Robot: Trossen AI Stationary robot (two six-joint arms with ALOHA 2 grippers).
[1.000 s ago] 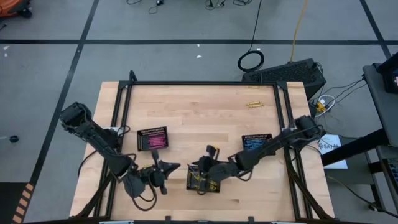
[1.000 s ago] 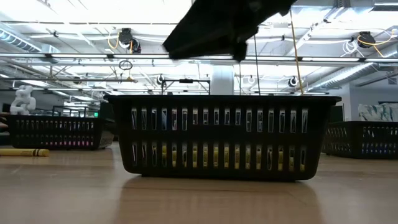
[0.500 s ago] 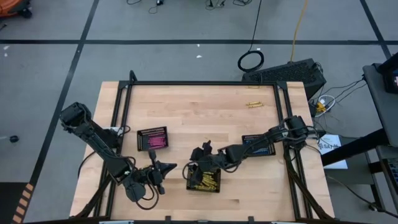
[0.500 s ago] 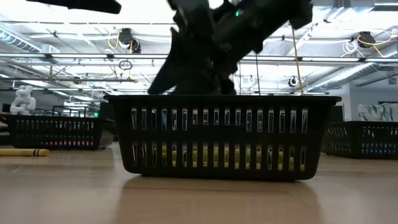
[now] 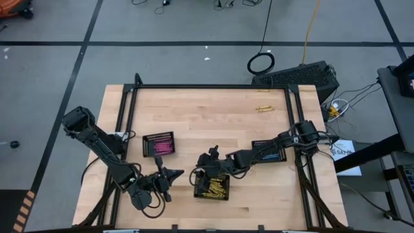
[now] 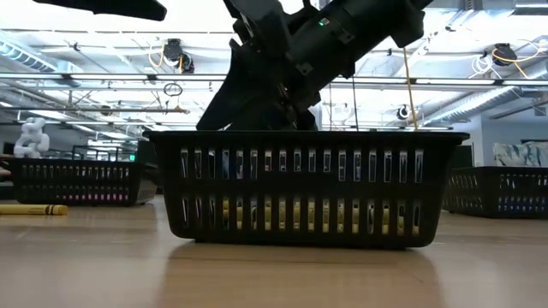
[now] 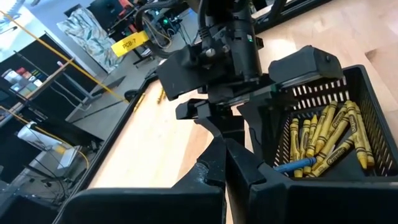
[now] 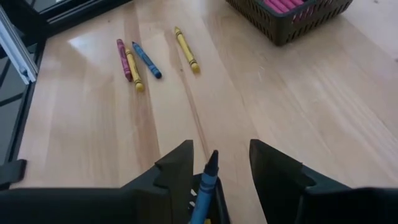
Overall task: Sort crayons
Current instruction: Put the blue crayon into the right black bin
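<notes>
A black mesh tray [image 5: 212,188] near the table's front holds several yellow crayons [image 7: 323,140]. One blue crayon [image 7: 295,165] lies on top of them. My right gripper [image 8: 221,146] hangs open over the tray's far left corner [image 5: 206,169]. The blue crayon [image 8: 208,175] shows between its spread fingers, and neither finger touches it. My left gripper [image 5: 176,175] is shut and empty, just left of the tray, pointing at it. Loose crayons lie flat on the table to the left: a red one [image 8: 123,59], a yellow [image 8: 134,70], a blue [image 8: 147,60] and another yellow [image 8: 186,50].
A tray of pink crayons [image 5: 158,144] stands left of centre and a tray of blue ones [image 5: 267,149] at the right. Two yellow crayons [image 5: 263,108] lie at the far right. A black frame [image 5: 207,86] runs round the table's edges.
My right gripper has gone from over the yellow tray's middle toward the table's far edge and sunk, rolling as it went. It now hangs at the tray's far left corner. The tray has stayed where it was.
</notes>
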